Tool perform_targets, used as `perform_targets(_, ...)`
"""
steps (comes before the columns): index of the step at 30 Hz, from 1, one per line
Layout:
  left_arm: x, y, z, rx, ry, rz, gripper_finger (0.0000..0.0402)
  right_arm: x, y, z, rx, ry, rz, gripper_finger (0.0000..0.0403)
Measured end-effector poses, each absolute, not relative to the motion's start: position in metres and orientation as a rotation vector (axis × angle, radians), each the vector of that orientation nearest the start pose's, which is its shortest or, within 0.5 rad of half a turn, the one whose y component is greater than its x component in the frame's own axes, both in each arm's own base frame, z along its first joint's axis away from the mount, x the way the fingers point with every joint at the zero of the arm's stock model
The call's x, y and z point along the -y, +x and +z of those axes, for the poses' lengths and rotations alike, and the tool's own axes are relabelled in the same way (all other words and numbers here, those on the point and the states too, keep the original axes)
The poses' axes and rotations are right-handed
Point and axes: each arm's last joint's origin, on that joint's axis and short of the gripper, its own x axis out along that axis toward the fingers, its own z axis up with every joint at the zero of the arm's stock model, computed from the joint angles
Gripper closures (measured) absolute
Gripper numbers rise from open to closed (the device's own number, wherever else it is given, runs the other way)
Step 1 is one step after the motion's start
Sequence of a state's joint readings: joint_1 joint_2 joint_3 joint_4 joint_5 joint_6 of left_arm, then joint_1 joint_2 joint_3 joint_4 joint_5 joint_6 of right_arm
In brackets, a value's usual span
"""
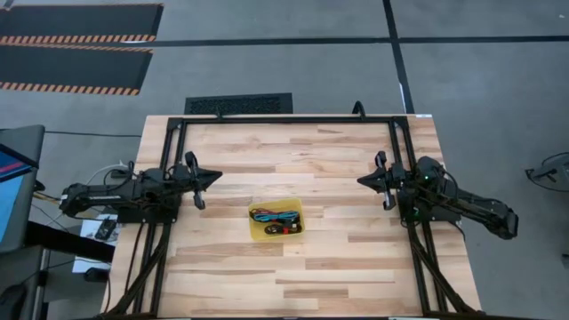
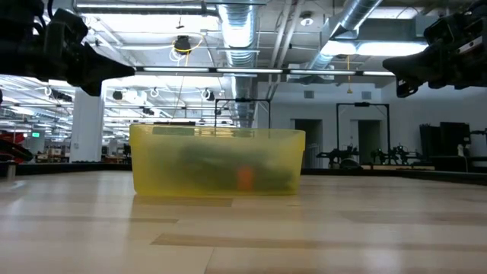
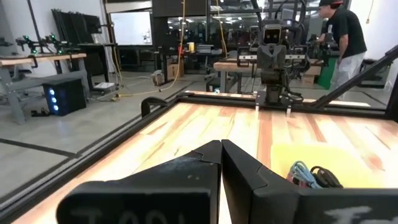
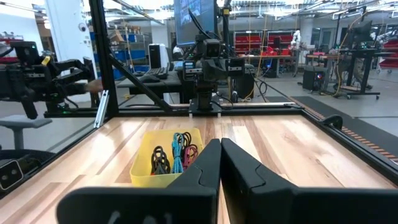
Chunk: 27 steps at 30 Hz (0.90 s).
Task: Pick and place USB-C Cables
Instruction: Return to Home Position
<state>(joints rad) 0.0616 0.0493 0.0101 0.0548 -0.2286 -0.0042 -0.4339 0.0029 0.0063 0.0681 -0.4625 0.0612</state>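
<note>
The left gripper (image 1: 216,179) sits at the middle left of the high view, above the table's (image 1: 338,267) left side. Its two fingers are pressed together with nothing between them (its own wrist view shows the tips meeting). The right gripper (image 1: 360,180) sits at the middle right of the same view, and its fingers are also pressed together and hold nothing. The two grippers point at each other across the wood, well apart. Between them, a little below the middle of the frame, stands the yellow tray (image 1: 276,236). The cables (image 1: 274,216) all lie inside it in a small tangle of teal, red and black. In the low view the tray is in the middle, with dark and orange shapes showing through its wall. A person (image 3: 339,37) stands beyond the table, at the upper right of the left wrist view.
</note>
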Motion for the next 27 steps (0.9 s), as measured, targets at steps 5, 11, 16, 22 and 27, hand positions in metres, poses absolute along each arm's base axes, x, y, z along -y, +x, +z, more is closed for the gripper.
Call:
perform_targets(5, -0.0127, 0.0996, 0.1676, 0.006, -0.002, 0.290, 0.0401, 0.0279, 0.0909, 0.1717, 0.064, 0.030, 0.031, 0.0369)
perform_targets(11, -0.0127, 0.0996, 0.1676, 0.006, -0.003, 0.290, 0.0401, 0.0279, 0.0909, 0.1717, 0.064, 0.030, 0.031, 0.0369)
perform_targets(16, -0.0127, 0.0996, 0.1676, 0.006, -0.003, 0.290, 0.0401, 0.0279, 0.0909, 0.1717, 0.063, 0.030, 0.031, 0.0369)
perform_targets(22, -0.0127, 0.0996, 0.1676, 0.006, -0.006, 0.289, 0.0401, 0.0279, 0.0909, 0.1718, 0.064, 0.030, 0.031, 0.0369)
perform_targets(27, -0.0116, 0.0997, 0.1675, 0.006, -0.006, 0.278, 0.0401, 0.0279, 0.0909, 0.1717, 0.063, 0.030, 0.031, 0.0369)
